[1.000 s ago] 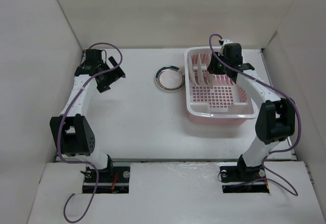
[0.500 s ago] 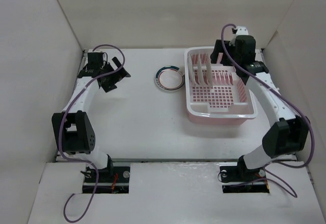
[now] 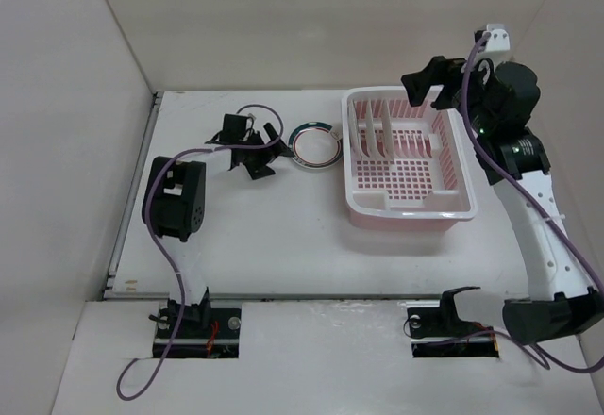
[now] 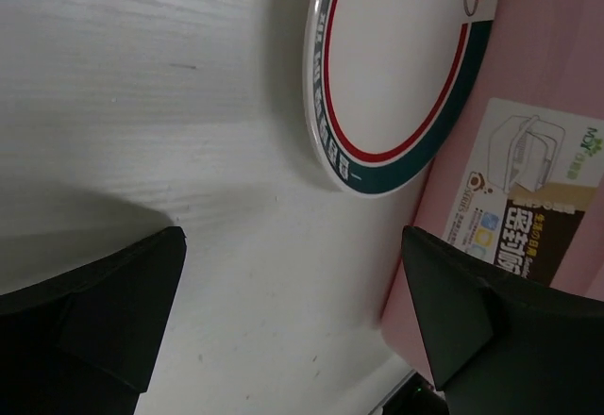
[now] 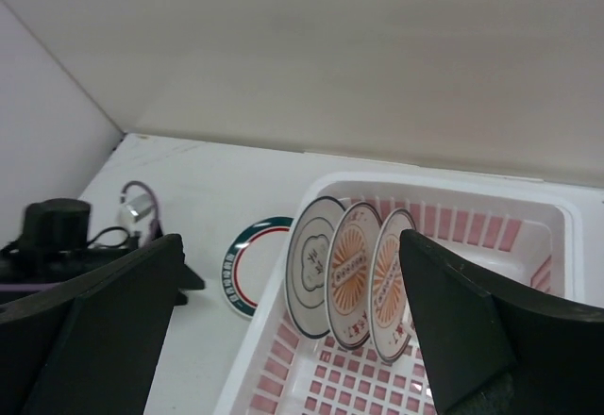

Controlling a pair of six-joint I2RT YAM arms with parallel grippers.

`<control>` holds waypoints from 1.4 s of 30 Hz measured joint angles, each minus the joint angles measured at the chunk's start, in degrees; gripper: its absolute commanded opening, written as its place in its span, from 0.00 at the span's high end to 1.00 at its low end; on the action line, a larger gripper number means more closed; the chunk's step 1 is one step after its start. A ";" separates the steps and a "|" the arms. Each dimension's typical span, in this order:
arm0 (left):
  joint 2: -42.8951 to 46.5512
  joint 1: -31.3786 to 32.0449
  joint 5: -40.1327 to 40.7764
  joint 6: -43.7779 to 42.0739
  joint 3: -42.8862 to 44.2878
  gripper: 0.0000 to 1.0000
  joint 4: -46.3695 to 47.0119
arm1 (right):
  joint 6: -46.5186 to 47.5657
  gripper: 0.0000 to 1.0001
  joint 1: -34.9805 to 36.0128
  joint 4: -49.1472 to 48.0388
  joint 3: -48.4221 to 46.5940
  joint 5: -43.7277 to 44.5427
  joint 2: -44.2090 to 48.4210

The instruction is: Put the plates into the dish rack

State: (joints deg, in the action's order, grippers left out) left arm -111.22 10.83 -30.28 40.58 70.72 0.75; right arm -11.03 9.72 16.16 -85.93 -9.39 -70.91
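Observation:
A plate with a dark green rim (image 3: 314, 143) (image 4: 396, 66) (image 5: 247, 262) lies flat on the white table, just left of the pale pink dish rack (image 3: 406, 213) (image 4: 543, 47) (image 5: 444, 189). Three plates stand upright side by side in the rack's far left end: a dark-ringed one (image 5: 316, 269) and two with orange sunburst centres (image 5: 349, 273) (image 5: 389, 283). My left gripper (image 3: 276, 150) (image 4: 293, 245) is open and low over the table, right beside the green-rimmed plate and holding nothing. Raised above the rack's far right corner, my right gripper (image 3: 436, 87) (image 5: 291, 240) is open and empty.
White walls (image 3: 85, 75) enclose the table on three sides. The left arm's dark elbow block (image 3: 175, 198) stands over the left half of the table. A printed label (image 4: 514, 207) is stuck on the rack's outer wall.
The right gripper opened, let go of a plate in the rack, then rose and pulled back to the right. The left arm swung from the back left corner over to the green-rimmed plate.

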 measured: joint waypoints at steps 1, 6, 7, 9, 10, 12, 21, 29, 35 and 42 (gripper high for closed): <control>-1.60 0.50 -0.07 0.46 0.63 0.04 0.92 | -0.07 0.00 0.00 0.04 -0.15 -0.87 0.33; -5.25 0.37 -0.70 3.52 2.89 0.12 5.90 | -0.37 0.00 0.11 0.13 -0.17 -3.98 2.60; -5.75 0.26 -0.83 4.09 2.99 0.15 6.97 | -0.39 0.00 0.13 0.11 -0.20 -4.37 3.08; -6.32 0.13 -0.31 5.16 3.04 0.24 8.66 | -0.42 0.00 0.50 0.09 -0.28 -4.81 3.91; -6.64 0.00 -0.09 5.75 3.04 0.28 9.29 | -0.42 0.00 0.57 0.09 -0.33 -5.07 4.22; -7.56 -0.09 -0.09 6.69 3.23 0.38 10.47 | -0.46 0.00 1.01 0.15 -0.52 -5.64 4.63; -13.64 -0.02 -2.56 10.69 8.35 0.39 15.74 | -0.57 0.00 2.84 0.11 -2.67 -7.67 2.86; -16.76 0.20 -4.04 12.94 11.54 0.38 17.73 | -0.59 0.00 3.50 0.17 -3.63 -9.46 1.53; -18.01 0.42 -3.96 13.84 12.63 0.51 18.32 | -0.59 0.00 3.52 0.04 -4.70 -10.21 0.63; -18.84 0.39 -3.34 14.05 12.72 0.72 18.27 | -0.59 0.00 3.52 0.09 -5.53 -10.93 -1.14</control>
State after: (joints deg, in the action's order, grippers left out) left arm -130.06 11.22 -33.63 54.63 83.44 19.03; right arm -11.62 13.23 16.25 -91.46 -20.32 -72.05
